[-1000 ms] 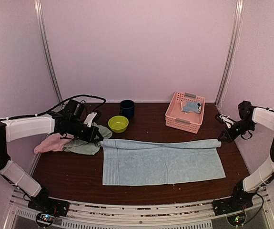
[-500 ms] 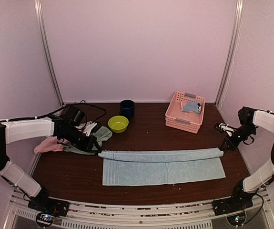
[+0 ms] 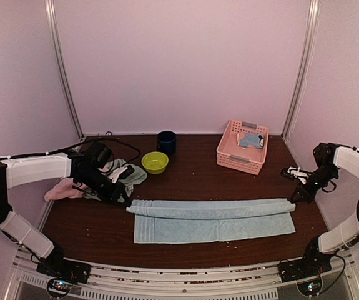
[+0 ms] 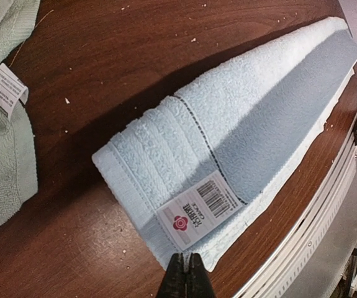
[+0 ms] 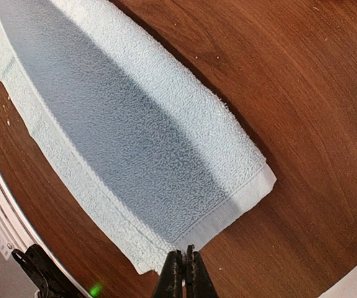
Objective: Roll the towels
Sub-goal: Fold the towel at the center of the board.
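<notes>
On the surface, near middle: the blue towel (image 3: 213, 219) lies lengthwise between my two arms.
Towel shape: its far long edge is turned over toward the arm bases, making a soft band on top. The near strip (image 3: 213, 230) lies flat.
Left fingers (image 3: 122, 199): clenched tight, tips (image 4: 179, 268) at the hem of the towel's left end (image 4: 228, 143), just beside the label (image 4: 197, 208). I cannot tell whether any cloth is pinched.
Right fingers (image 3: 299, 199): clenched too, tips (image 5: 177, 264) at the right-end hem (image 5: 122, 130). Again I cannot tell whether cloth is caught.
Other towels: the mint towel (image 3: 128, 177) and pink towel (image 3: 63, 190) lie crumpled at the left, touching each other, both unrolled.
Basket (image 3: 232, 156): far right, with a patterned towel (image 3: 251, 140) inside. It is too small for me to tell whether it is rolled.
Bystanders: bowl (image 3: 155, 162) and mug (image 3: 166, 142) stand at the back, the bowl near the mint towel.
Done, I judge: at most the first turn of one towel.
Left: the rest of this roll down to the near edge, then mint and pink from scratch.
</notes>
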Controlling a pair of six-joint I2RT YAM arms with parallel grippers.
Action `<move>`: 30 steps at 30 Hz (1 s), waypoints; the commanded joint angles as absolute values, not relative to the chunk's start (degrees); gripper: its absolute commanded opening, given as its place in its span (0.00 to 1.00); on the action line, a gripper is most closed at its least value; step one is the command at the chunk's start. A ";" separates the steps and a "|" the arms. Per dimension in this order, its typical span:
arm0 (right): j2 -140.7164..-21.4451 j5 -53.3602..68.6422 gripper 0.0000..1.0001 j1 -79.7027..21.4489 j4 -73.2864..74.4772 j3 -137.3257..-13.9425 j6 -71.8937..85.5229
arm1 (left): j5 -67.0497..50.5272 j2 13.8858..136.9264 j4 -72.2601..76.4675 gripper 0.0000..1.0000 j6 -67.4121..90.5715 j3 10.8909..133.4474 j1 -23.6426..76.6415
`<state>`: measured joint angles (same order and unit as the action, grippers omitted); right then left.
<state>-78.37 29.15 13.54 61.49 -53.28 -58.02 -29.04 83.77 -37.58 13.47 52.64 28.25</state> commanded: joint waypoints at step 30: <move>-76.78 24.13 0.00 14.85 68.57 -49.24 -71.06 | -31.75 86.56 -41.48 0.00 9.10 51.18 33.20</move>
